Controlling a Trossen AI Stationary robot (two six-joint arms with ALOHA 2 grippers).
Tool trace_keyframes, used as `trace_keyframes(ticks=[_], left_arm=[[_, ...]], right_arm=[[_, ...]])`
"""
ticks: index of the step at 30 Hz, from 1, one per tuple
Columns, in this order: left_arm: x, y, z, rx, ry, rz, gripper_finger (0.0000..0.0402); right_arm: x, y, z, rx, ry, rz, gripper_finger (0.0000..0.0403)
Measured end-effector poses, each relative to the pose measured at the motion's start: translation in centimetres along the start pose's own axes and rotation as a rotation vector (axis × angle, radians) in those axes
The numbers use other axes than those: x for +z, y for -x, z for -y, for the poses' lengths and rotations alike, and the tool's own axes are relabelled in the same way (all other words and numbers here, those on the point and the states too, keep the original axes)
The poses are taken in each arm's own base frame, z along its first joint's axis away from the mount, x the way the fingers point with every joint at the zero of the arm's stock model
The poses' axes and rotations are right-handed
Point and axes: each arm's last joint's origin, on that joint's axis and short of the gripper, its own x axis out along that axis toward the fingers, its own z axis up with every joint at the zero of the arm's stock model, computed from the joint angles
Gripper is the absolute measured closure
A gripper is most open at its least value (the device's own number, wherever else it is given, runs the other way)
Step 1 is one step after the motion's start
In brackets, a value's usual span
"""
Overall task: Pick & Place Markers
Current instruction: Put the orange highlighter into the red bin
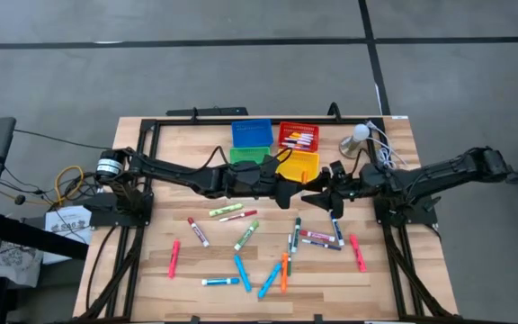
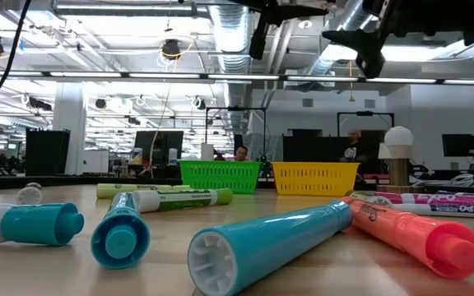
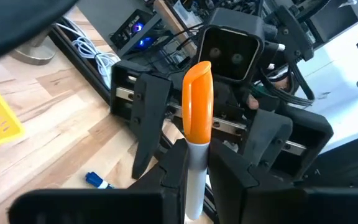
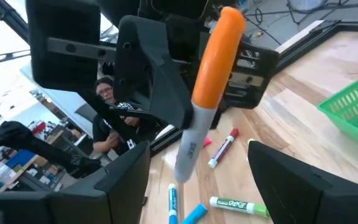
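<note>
As the two arms meet above the middle of the table (image 1: 151,270), the step in hand looks like a handover of one marker from the left arm to the right.

High view: the left gripper (image 1: 288,192) and right gripper (image 1: 320,196) face each other, nearly touching, just in front of four small bins. The red bin (image 1: 299,136) holds several markers. The blue bin (image 1: 251,132) beside it shows none. The green bin (image 1: 244,155) and yellow bin (image 1: 300,166) are partly covered by the left arm, so their contents cannot be told. About fifteen loose markers (image 1: 241,236) lie scattered on the near half of the table.

Low view: both grippers hang dark at the top, clear of the table. Teal and coral markers lie in the foreground, with the green and yellow bins behind them. Nothing shows above the bins' rims.

Left wrist view: the left gripper's fingers pinch the white body of an orange-capped marker (image 3: 197,118), cap pointing away. The right gripper faces it, its fingers spread to either side of the cap.

Right wrist view: the same marker stands tilted in the air, gripped at its lower end by the left gripper. The right gripper's own fingers are wide apart and not touching it.

Judging from this, the next move calls for the right gripper to close on the cap end before the left lets go, then carry the marker to a bin.
</note>
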Motion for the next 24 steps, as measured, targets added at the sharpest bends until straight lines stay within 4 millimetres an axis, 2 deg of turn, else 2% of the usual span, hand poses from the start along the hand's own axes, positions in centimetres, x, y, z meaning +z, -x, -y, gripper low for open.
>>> trace_keyframes(ticks=[10, 24], left_arm=[[-0.2, 0.0, 0.1, -0.001, -0.001, -0.005, 0.0351], [-0.4, 0.0, 0.0, 0.016, -0.002, -0.023, 0.0351]], right_arm=[[0.8, -1.9, -0.2, -0.011, 0.041, -0.037, 0.0160], [1.3, -1.9, -0.1, 0.016, 0.031, -0.046, 0.0274]])
